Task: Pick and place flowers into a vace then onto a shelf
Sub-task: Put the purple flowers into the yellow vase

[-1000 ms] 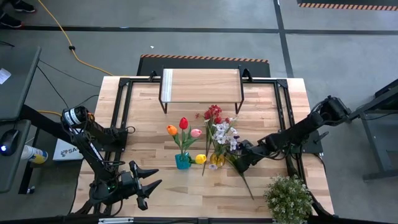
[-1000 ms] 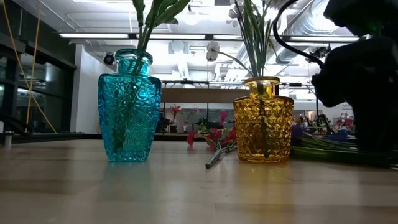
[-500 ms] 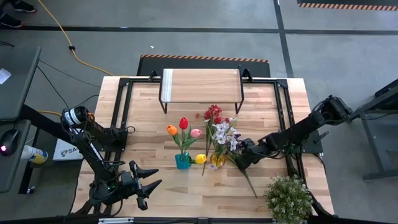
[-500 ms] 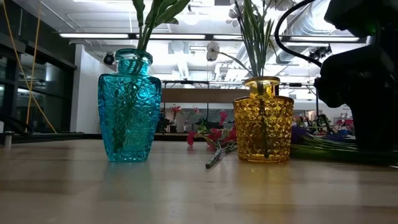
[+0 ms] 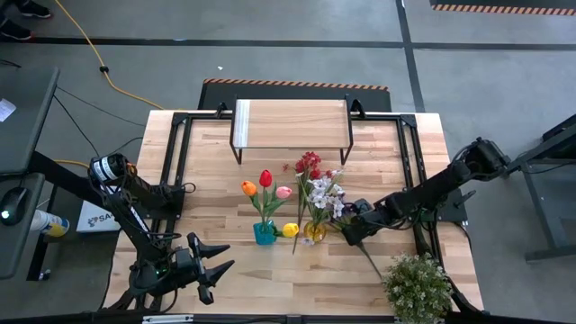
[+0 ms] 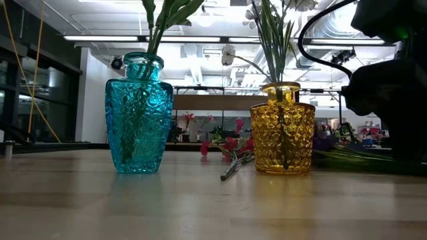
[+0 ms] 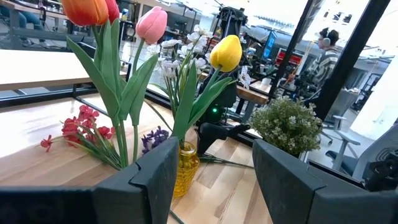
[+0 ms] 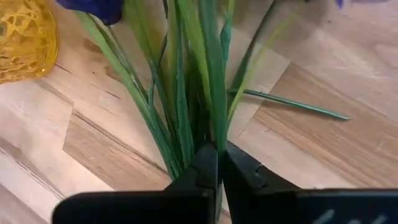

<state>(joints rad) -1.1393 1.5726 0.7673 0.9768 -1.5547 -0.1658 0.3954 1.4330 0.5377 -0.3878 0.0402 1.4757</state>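
Note:
A teal vase (image 5: 264, 233) holds orange, red, pink and yellow tulips (image 5: 265, 184). Beside it a yellow vase (image 5: 314, 230) holds white sprays. A red spray (image 5: 308, 165) and a purple-and-white spray (image 5: 329, 195) lie flat on the table. My right gripper (image 5: 347, 237) is just right of the yellow vase, shut on that spray's green stems (image 8: 186, 93). My left gripper (image 5: 212, 270) waits open near the front left, pointing level at the vases. The shelf (image 5: 291, 124) stands at the far edge. My right gripper pinches a green stem or leaf blade of the bundle (image 8: 214, 138) between its two fingertips (image 8: 204, 167). The fingers come steeply from above, slanting from the table's right. The stems lie on the table, the purple flower end (image 8: 96, 7) toward the yellow vase.
A bushy pale-green potted plant (image 5: 417, 288) stands at the front right corner, close to the stems' loose end (image 5: 373, 270). Black frame rails (image 5: 180, 171) run along both table sides. Bare wood lies between the vases and the shelf.
My right gripper has tipped further downward and shut on the green stems right of the yellow vase. The stems' loose end has swung slightly toward the table's right edge. The vases have not moved.

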